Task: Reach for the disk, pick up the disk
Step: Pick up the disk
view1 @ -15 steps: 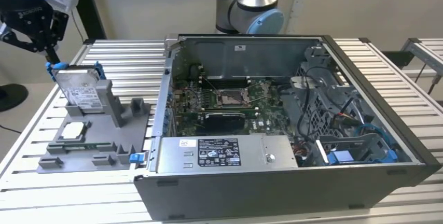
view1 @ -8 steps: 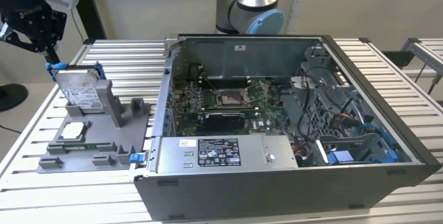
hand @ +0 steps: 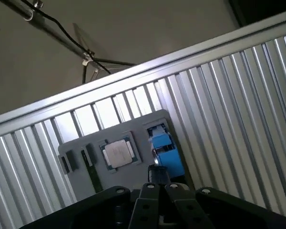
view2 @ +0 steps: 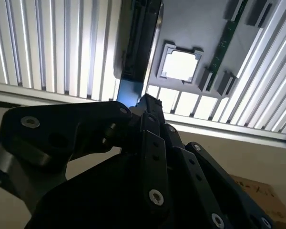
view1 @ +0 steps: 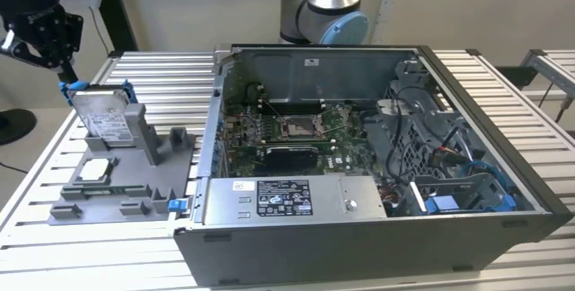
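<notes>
Slatted metal table (view1: 503, 89) carries one open computer case (view1: 359, 250), centre to right of the exterior view, and one grey fixture (view1: 134, 170) at left. Inside the case, one grey metal box (view1: 359, 200) bears a black-and-white label, its print too small to read.

One disk (view1: 104, 119) stands tilted in the fixture, its white label also illegible. One processor chip (view1: 94, 168) lies in a recess below it.

The gripper (view1: 67, 77), at upper left, meets the disk's blue bracket (view1: 64, 92). Whether it has hold of it cannot be told.
</notes>
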You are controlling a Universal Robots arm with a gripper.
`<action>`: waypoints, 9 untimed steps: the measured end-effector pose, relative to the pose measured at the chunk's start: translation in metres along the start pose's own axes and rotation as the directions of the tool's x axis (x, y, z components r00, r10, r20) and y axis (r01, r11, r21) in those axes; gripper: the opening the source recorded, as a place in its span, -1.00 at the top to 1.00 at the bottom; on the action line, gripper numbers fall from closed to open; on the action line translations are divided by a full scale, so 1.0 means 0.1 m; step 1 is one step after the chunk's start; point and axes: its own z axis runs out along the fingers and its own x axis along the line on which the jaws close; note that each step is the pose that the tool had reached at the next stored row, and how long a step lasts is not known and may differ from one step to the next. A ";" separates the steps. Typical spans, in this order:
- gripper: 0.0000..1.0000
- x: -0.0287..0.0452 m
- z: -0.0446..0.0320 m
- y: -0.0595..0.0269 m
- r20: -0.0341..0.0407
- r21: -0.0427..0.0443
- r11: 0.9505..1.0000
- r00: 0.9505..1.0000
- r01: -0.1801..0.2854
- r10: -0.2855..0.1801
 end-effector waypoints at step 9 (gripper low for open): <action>1.00 0.000 0.000 0.000 0.001 0.008 0.991 0.991 0.134 -0.134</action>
